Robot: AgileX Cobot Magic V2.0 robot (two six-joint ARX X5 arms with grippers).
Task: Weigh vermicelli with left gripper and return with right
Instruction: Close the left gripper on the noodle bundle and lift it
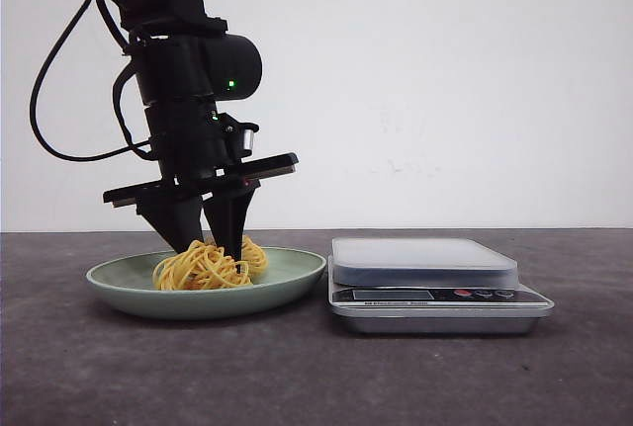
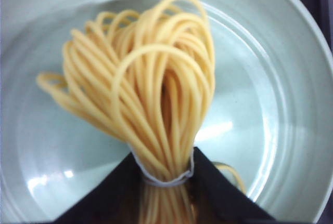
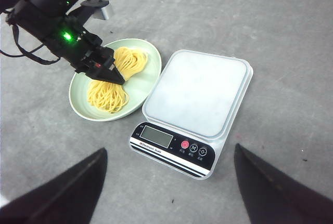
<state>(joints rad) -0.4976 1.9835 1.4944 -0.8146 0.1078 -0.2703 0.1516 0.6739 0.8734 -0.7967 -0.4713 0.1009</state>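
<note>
- The surface (image 1: 89,377) is a dark grey, faintly mottled top running back to a plain white wall (image 1: 445,80).
- The left arm (image 1: 188,60) is black and bulky, with a green light lit on its housing and a looping black cable (image 1: 45,100) at its side; it comes down steeply over the plate.
- The scale (image 1: 435,283) sits on the surface just beside the plate, on the robot's right of it. It has a pale rounded platform (image 3: 200,91) with nothing on it, and a dark front strip with a display (image 3: 157,136) and three round buttons, one of them red.
- The plate (image 1: 292,278) is a shallow pale green dish, close to the scale; whether the two rims touch I cannot tell.
- The right pincer (image 3: 166,193) hangs high above the surface on the near side of the scale, its two dark fingers spread wide apart and holding nothing.
- The left pincer (image 1: 210,243) points down into the plate, its black fingers pressed in on the vermicelli at its tied middle.
- The vermicelli (image 1: 206,266) lies in the plate, a bundle of thin yellow strands looping out to both sides of the fingers.
- A thin whitish band (image 2: 166,178) rings the bundle right where the fingers close on it.
</note>
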